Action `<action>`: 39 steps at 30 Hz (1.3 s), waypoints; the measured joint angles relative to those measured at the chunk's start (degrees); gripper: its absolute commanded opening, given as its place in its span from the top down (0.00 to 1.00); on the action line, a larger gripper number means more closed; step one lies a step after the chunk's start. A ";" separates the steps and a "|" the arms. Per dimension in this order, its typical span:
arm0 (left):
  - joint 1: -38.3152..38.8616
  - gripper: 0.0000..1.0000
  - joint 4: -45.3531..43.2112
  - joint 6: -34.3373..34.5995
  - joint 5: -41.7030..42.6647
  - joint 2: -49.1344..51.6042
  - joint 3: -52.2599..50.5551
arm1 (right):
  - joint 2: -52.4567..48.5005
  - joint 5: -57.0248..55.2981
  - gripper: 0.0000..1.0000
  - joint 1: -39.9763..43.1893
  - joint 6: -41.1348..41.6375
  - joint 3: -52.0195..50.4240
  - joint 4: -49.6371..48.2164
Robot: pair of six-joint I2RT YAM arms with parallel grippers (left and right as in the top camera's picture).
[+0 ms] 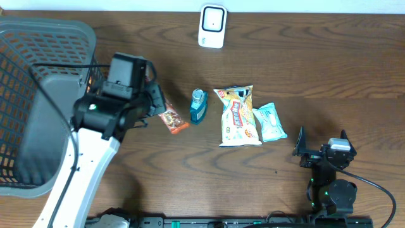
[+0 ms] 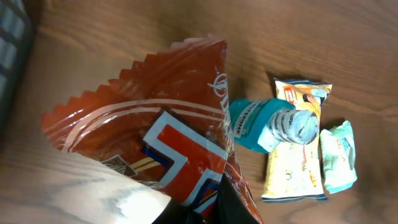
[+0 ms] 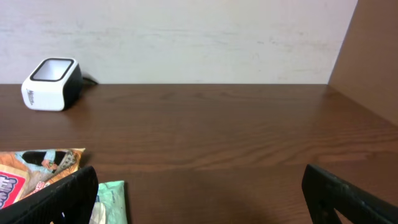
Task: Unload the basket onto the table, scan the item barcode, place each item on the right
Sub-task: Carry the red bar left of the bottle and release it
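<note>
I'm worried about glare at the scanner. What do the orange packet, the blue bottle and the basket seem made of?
The orange packet: probably thin glossy plastic film; it shows bright reflections, wrinkles and a zigzag edge. The blue bottle: smooth plastic, it seems, with a shiny pale cap. The basket: grey matte moulded plastic, judging by its open lattice walls.

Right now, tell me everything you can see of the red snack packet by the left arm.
The red snack packet is glossy, crinkled film with a zigzag-cut edge and a white, blue and red logo panel. The left gripper is shut on the packet's middle; one end appears close beside the blue bottle. It is held up clear of the table.
</note>
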State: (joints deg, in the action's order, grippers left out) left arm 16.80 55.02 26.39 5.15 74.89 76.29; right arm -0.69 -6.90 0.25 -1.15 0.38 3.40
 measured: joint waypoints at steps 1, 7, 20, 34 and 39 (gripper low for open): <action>0.63 0.93 0.00 1.44 -0.17 0.72 0.00 | 0.00 0.00 0.01 0.00 0.00 0.00 0.00; 2.95 0.93 -2.38 9.03 -1.07 6.64 -1.38 | 0.00 0.00 0.01 0.00 0.00 0.00 0.00; 4.04 0.93 -3.19 11.56 -1.81 18.36 -3.85 | 0.00 0.00 0.01 0.00 0.00 0.00 0.00; 4.04 0.93 -6.71 11.82 -4.46 18.36 -3.85 | 0.00 0.00 0.01 0.00 0.00 0.00 0.00; 4.04 0.93 -8.66 12.15 -4.72 18.64 -3.85 | 0.00 0.00 0.01 0.00 0.00 0.00 0.00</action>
State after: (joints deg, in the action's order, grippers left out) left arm 20.84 46.37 38.54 0.43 93.54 72.44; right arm -0.69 -6.90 0.25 -1.15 0.38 3.40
